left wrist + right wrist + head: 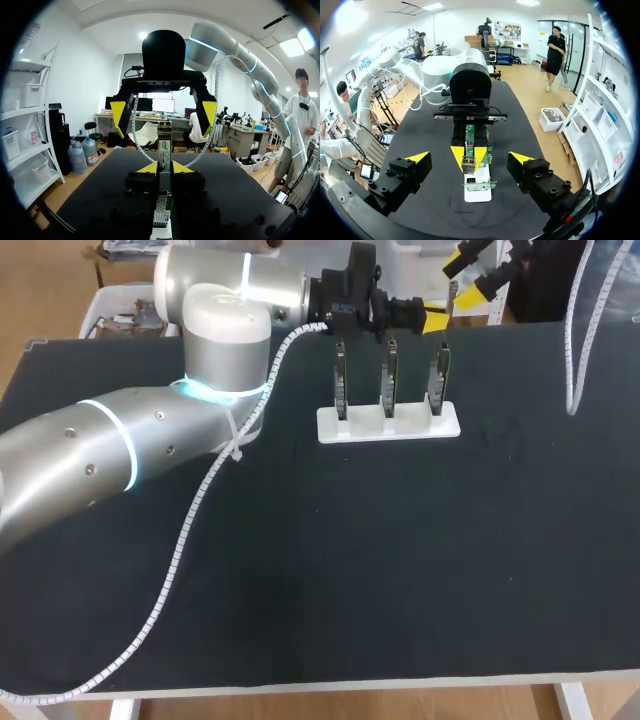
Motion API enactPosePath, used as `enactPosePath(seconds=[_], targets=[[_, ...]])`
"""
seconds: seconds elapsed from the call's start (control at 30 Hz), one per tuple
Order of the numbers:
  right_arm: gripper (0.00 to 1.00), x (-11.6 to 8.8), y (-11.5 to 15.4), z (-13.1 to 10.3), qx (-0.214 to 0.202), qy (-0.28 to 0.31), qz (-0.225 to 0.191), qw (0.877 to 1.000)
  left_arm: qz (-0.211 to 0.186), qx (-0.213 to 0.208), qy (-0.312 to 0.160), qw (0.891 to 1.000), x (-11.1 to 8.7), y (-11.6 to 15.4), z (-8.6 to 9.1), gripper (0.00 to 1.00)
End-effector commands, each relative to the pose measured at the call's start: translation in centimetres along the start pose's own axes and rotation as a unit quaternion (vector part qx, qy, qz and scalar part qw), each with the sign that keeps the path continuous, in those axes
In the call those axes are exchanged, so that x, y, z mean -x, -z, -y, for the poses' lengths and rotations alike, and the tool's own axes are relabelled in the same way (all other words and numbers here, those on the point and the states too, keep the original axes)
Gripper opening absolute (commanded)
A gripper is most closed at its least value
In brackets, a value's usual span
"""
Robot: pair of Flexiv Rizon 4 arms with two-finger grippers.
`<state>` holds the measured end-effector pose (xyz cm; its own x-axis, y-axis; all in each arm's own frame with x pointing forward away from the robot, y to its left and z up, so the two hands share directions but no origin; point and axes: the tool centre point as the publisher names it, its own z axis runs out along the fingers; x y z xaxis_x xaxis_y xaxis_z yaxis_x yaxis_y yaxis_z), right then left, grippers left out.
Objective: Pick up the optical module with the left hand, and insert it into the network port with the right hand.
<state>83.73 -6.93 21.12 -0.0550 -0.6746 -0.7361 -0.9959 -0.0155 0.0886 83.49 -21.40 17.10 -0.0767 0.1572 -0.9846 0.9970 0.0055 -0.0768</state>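
Head view: my left arm enters from the left edge, left gripper (436,320) at upper centre above the white stand (388,424) of three upright optical modules (390,375). The right gripper (470,275) sits top right.

Left wrist view: left fingers clamp the optical module (164,145) upright.

Right wrist view: the right gripper's (470,159) jaws gape wide, module (469,137) ahead.

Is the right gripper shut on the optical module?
No: the right gripper stands wide open, while the left gripper grips the optical module.
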Motion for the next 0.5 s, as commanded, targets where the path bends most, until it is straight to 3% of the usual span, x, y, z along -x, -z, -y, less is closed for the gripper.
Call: enactPosePath(seconds=[0.03,0.5], targets=[[0.0,0.09,0.17,0.61,0.339,0.01,0.007,0.941,0.0,0.001,0.0,1.0,0.02,0.02,0.08,0.0],[0.0,0.32,0.05,0.36,0.34,0.014,0.002,0.94,0.0,0.001,0.0,1.0,0.02,0.02,0.08,0.0]])
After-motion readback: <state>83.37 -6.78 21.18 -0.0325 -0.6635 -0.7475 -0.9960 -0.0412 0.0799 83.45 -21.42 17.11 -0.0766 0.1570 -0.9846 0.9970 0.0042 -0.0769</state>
